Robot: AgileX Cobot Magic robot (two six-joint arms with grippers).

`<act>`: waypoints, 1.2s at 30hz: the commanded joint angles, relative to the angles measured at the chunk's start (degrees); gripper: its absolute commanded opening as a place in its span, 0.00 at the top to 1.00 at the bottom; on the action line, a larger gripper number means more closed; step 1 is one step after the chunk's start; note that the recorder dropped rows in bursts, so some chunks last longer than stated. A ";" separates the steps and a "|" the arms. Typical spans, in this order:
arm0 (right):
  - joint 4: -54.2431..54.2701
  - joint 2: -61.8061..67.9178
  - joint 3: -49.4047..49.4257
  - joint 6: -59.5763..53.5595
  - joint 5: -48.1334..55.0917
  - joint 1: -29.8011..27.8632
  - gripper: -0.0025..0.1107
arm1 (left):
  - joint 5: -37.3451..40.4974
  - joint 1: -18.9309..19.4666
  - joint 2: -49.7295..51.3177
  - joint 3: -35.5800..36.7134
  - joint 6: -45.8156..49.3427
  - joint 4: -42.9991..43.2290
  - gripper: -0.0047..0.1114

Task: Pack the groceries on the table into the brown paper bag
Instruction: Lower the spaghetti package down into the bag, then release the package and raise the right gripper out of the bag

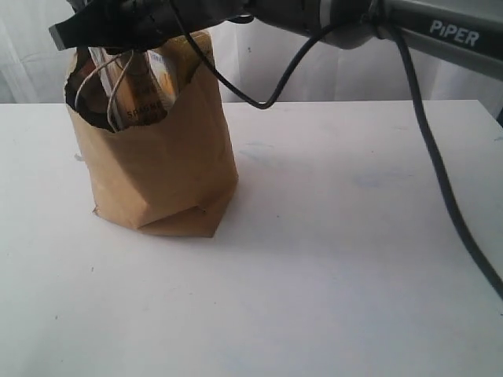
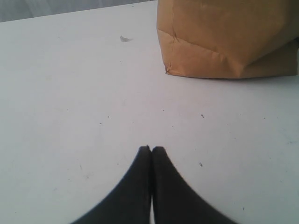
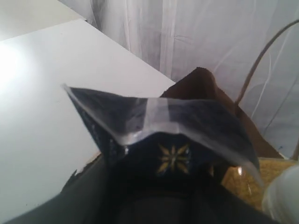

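Observation:
The brown paper bag (image 1: 161, 165) stands upright on the table (image 1: 330, 259) at the left, its base corner (image 2: 224, 46) showing in the left wrist view. My right gripper (image 1: 90, 27) reaches across over the bag's mouth, shut on the blue-ended spaghetti packet (image 3: 173, 154), which stands inside the bag (image 1: 145, 90). The packet's dark blue sealed end fans out in front of the right gripper (image 3: 173, 186). Beside it in the bag lie the bottle's yellow grains (image 3: 245, 184) and white cap (image 3: 285, 196). My left gripper (image 2: 152, 149) is shut and empty, low over the bare tabletop short of the bag. Other groceries are hidden.
The right arm (image 1: 440, 31) crosses the top of the exterior view, and its black cable (image 1: 267, 98) loops down beside the bag. A tiny scrap (image 2: 124, 38) lies on the table left of the bag. A white curtain (image 3: 196, 42) hangs behind the table.

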 commanded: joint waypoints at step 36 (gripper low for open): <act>-2.49 -13.49 1.34 2.90 16.78 -2.41 0.47 | -0.25 0.22 -0.28 0.15 0.05 -0.08 0.96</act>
